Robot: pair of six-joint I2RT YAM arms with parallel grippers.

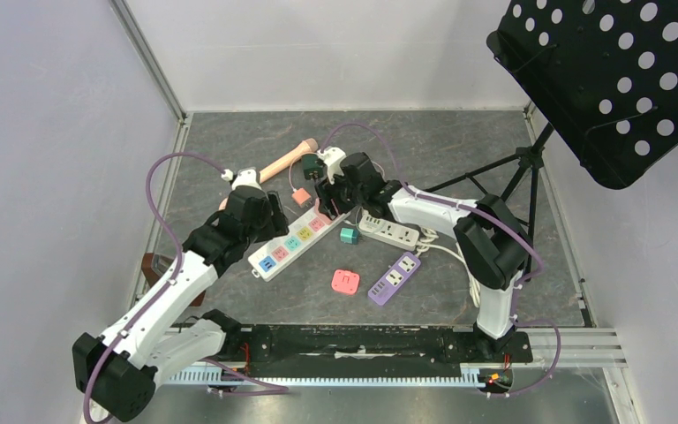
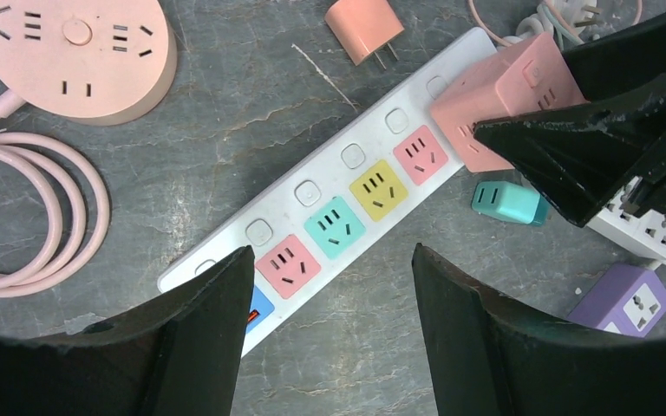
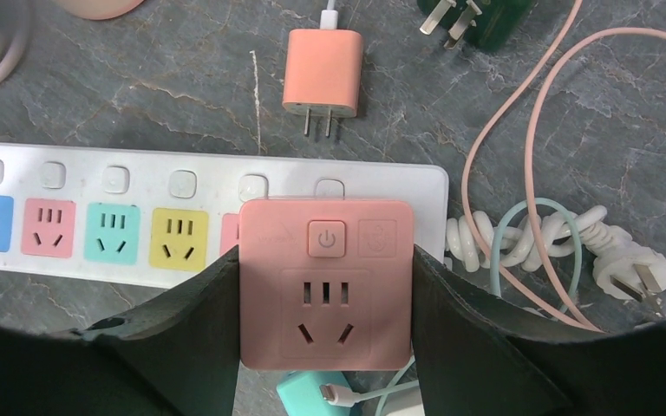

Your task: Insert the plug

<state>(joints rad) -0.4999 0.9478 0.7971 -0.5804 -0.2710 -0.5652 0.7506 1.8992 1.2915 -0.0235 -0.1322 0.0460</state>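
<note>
The right pincer (image 3: 326, 260) grips the pink plug cube (image 3: 326, 299) over the power strip (image 3: 139, 260) to push it in. The left pincer (image 2: 331, 251) is wide open.

- The left arm (image 1: 172, 291) stretches from its base at the near left, forward and to the right, with its elbow raised.
- The left end effector (image 2: 331, 251) points downward. Its two black fingers (image 2: 199, 347) stand well apart, with nothing between them.
- The right arm (image 1: 490, 243) rises from its base at the near right, folds at a high elbow and sends its white forearm to the left.
- The right end effector (image 3: 325, 260) also points down, just beside the left one. Its fingers (image 3: 486, 347) press on both sides of a pink plug (image 3: 325, 321), held level and square.
</note>
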